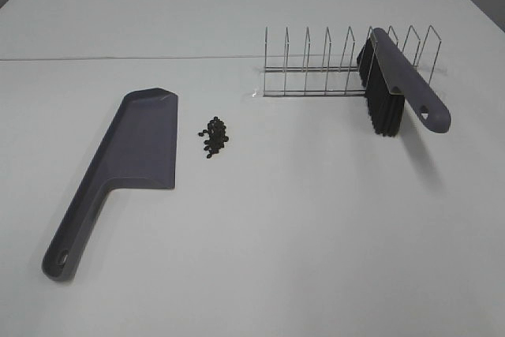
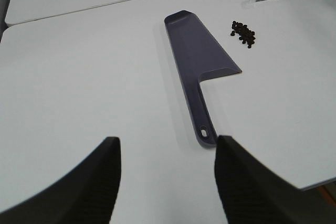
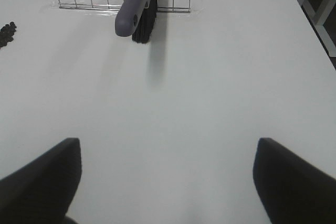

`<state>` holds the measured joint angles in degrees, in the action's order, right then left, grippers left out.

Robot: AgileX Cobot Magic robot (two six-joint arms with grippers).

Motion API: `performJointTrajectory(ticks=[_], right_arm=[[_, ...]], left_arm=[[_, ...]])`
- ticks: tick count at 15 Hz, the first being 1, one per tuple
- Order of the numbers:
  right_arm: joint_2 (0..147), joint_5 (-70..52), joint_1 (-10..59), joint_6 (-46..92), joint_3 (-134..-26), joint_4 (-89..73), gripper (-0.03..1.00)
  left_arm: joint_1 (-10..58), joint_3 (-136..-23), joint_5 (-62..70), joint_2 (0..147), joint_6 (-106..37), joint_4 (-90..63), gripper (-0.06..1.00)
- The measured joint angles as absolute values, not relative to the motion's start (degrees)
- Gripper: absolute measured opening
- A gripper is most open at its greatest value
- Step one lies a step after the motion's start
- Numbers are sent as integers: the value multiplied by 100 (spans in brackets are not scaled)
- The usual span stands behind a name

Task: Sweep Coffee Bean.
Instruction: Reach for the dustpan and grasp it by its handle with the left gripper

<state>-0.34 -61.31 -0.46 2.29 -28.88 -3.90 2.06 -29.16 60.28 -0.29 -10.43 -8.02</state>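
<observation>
My left jaws stood parted and empty, short of the handle end of the dustpan (image 2: 200, 59); my right jaws gaped wide, holding nothing. The coffee bean (image 1: 214, 136) cluster lay just beside the dustpan's long edge, not touching it, which I judged handy for a short sweep in. The brush (image 1: 394, 88) was propped in the wire rack (image 1: 331, 61), well beyond the beans from the dustpan, its handle jutting free for grasping. Bare worktop (image 1: 276, 234) surrounded the dustpan.

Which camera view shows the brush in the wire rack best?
The exterior high view: the whole brush shows there, resting in the wire rack. The right wrist view cuts off its far end. The left wrist view shows only a rack corner and a bit of the brush.
</observation>
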Motion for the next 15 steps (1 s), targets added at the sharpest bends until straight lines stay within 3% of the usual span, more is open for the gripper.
performJointTrajectory(ticks=[4, 8, 11, 12, 15], right_arm=[[-34, -6131, -46, 229, -2888, -390, 84], [-34, -6131, -46, 229, -2888, -390, 84], [-34, -6131, -46, 229, -2888, -390, 84], [-34, -6131, -46, 229, -2888, -390, 84], [-34, -6131, -46, 229, -2888, -390, 84]], left_arm=[[206, -3008, 5644, 86, -1043, -808, 53], [206, -3105, 4595, 1289, -751, -848, 53], [206, -3203, 4280, 2876, -682, -859, 53], [206, -3501, 4217, 4016, -676, -859, 53], [206, -4354, 4200, 5477, -642, -1112, 53]])
